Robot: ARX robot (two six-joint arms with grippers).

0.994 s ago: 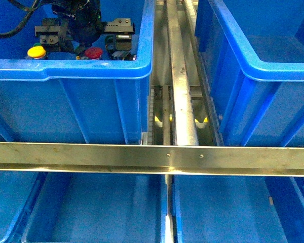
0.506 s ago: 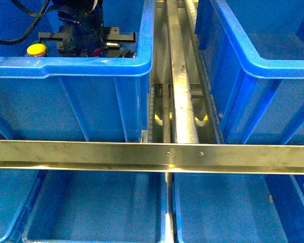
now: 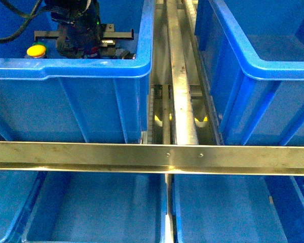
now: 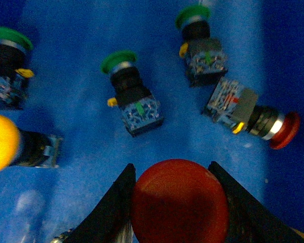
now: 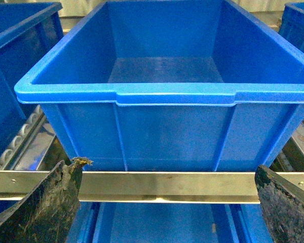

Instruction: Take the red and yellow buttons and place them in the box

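fingers point(image 4: 116, 200) of the left claw point(image 4: 171, 167) press both sides of the round red-capped dark push button point(image 4: 180, 207) inside the far left blue plastic bin point(image 3: 71, 68). yellow-capped push button point(image 4: 0, 144) lies nearby. right claw point(image 5: 168, 166) gapes wide, empty.

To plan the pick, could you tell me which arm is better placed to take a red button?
Left: the left gripper is down in the bin of buttons, fingers flanking a red button. The right gripper faces a different bin.
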